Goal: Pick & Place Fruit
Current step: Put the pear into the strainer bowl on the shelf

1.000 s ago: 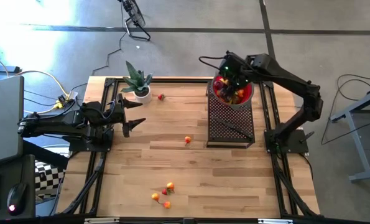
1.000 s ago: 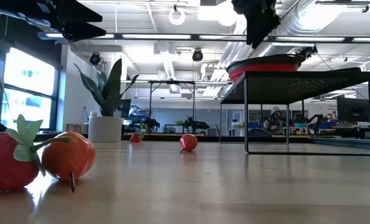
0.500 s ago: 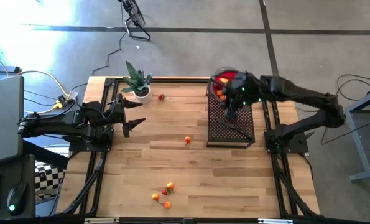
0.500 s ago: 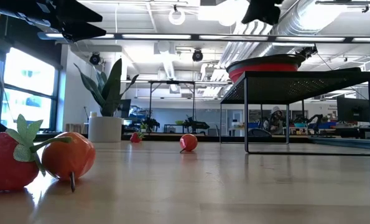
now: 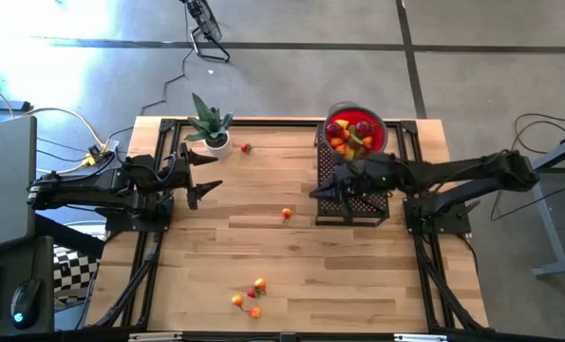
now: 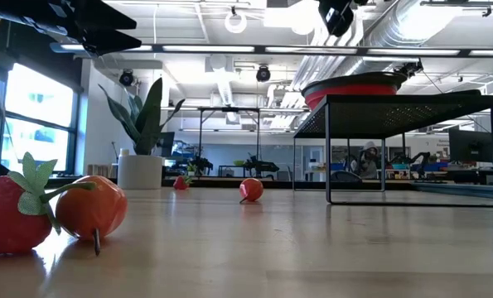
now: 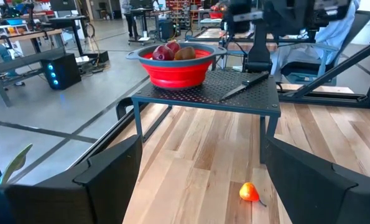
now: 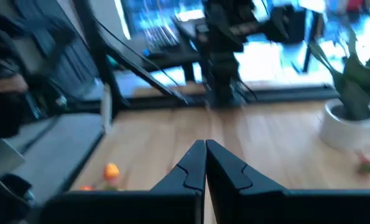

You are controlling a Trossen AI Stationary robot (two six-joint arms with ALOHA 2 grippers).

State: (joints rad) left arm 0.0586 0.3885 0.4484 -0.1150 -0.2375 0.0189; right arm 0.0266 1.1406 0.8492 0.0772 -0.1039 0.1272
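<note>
High view: right gripper [image 5: 318, 193], fingers pressed together and holding nothing, is hovering over the black rack's [image 5: 366, 204] edge. Fruit [image 5: 350, 136] is sitting in the red bowl [image 5: 381, 139]; left gripper [image 5: 209, 174], spread wide, is waiting beside the potted plant [image 5: 209, 125].

An open-plan robotics lab or workshop: exposed ceiling ducts [image 6: 445, 25] and strip lights, concrete floor [image 5: 291, 81], rows of workbenches [image 7: 29, 37] with computers, and a wooden desk [image 5: 263, 247] on a metal frame.
</note>
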